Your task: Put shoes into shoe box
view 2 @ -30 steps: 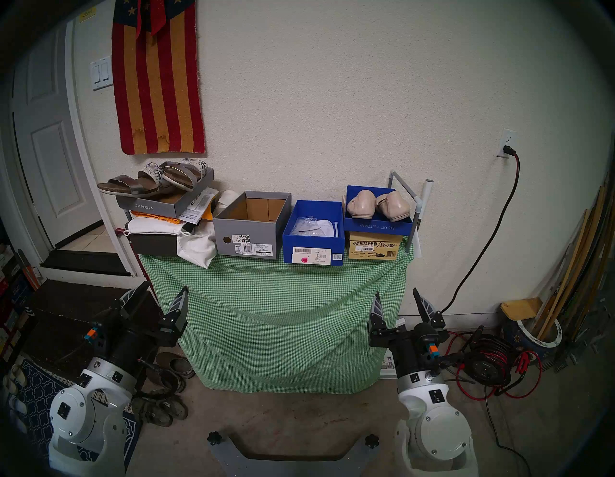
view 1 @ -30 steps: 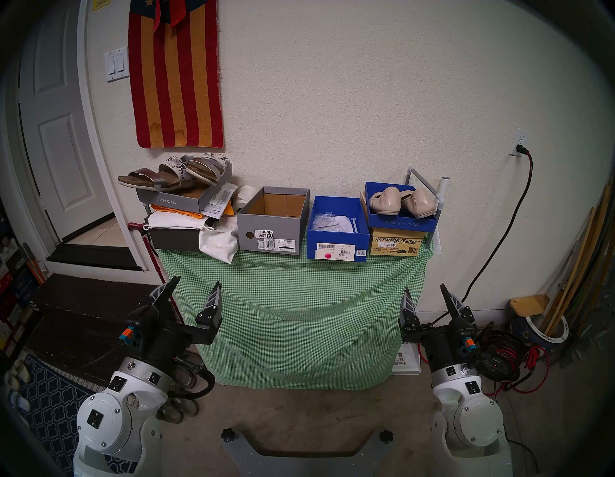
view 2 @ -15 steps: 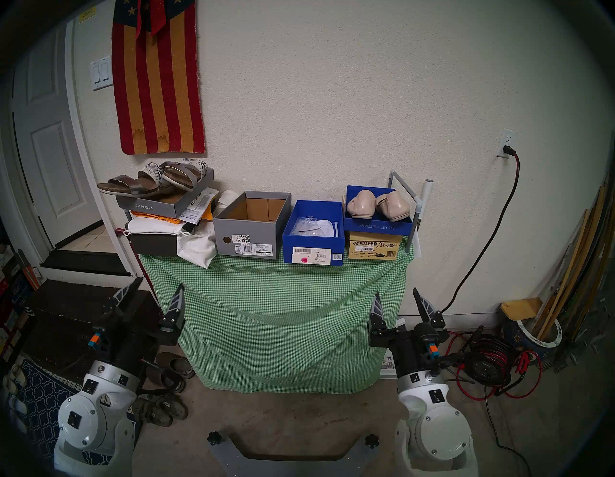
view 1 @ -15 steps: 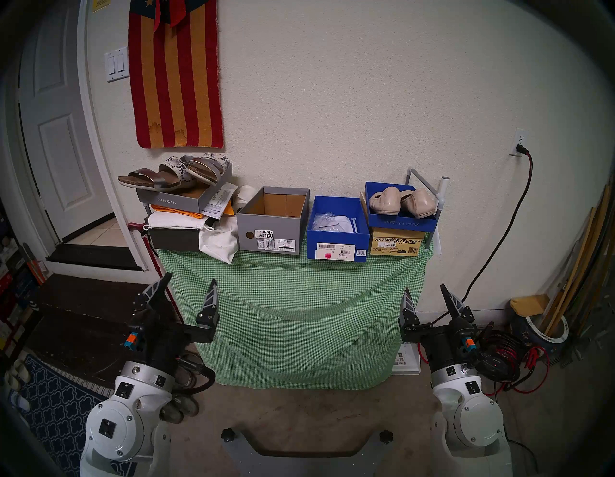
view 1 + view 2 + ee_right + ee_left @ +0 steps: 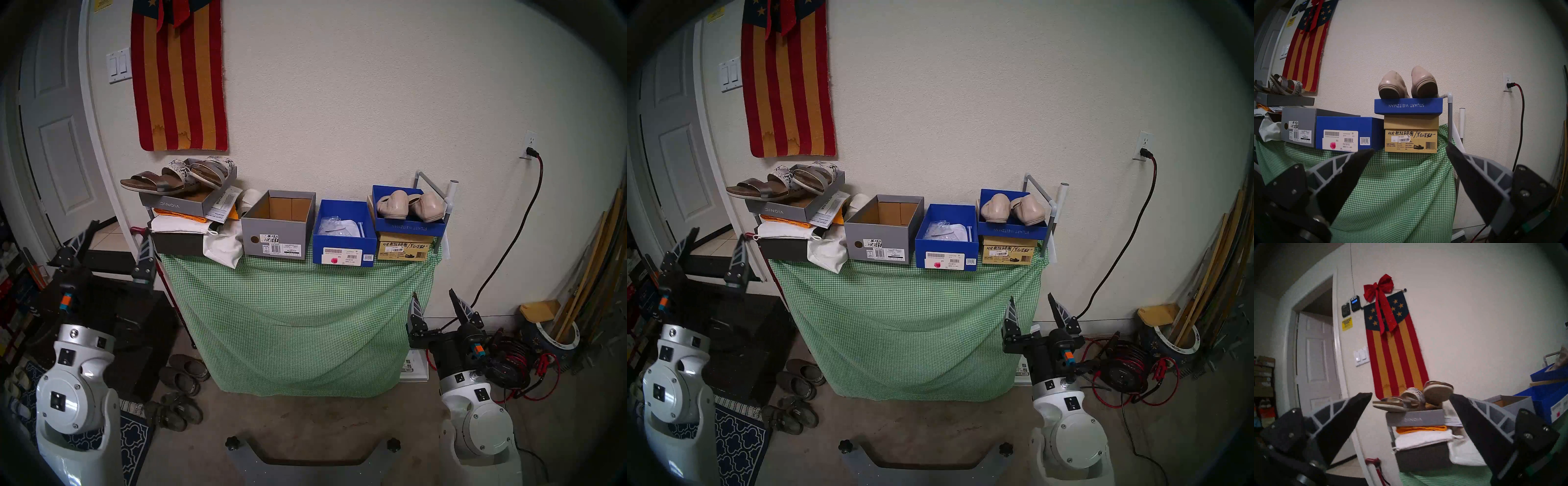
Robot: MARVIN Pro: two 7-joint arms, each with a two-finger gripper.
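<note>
Beside the tabletop [image 5: 298, 271], left gripper [image 5: 113, 242] spread wide and empty: rise level with the sandals [image 5: 176, 176], approach sideways, clamp one cork sole, avoid toppling the pile.

The left gripper [image 5: 116, 237] is raised on its upright white arm at the robot's left with jaws spread wide and empty, while the right gripper [image 5: 433, 300] sits lower at the right, pointing upward, its jaws likewise parted and holding nothing.
</note>
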